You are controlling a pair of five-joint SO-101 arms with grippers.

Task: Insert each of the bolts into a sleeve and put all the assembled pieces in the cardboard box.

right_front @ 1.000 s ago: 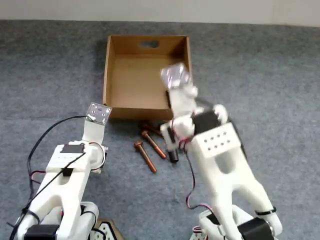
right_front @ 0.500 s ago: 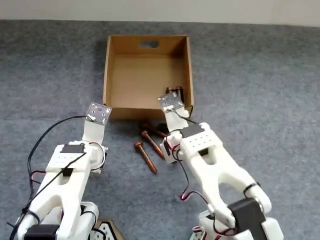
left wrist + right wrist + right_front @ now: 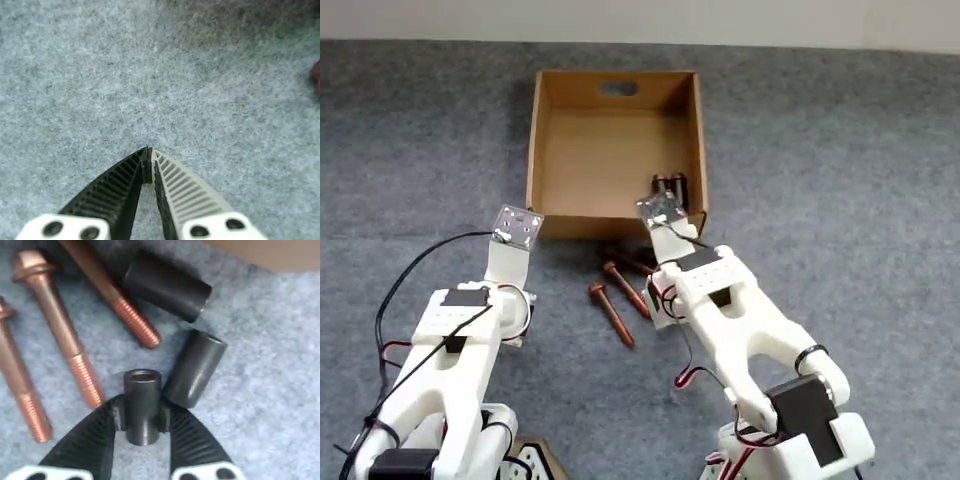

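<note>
A sleeve (image 3: 142,390) is clamped by the right gripper (image 3: 142,415) beside the bolts (image 3: 52,325), likely for insertion; the left gripper (image 3: 148,153) is closed, empty.

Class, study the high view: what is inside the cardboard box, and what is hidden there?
Two dark cylindrical pieces sit in the cardboard box at its near right corner. The right arm covers their lower parts and that corner's floor.

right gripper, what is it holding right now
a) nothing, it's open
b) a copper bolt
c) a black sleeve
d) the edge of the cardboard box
c: in the right wrist view the right gripper is clamped on a black sleeve, while the bolts lie loose beside it.
</note>
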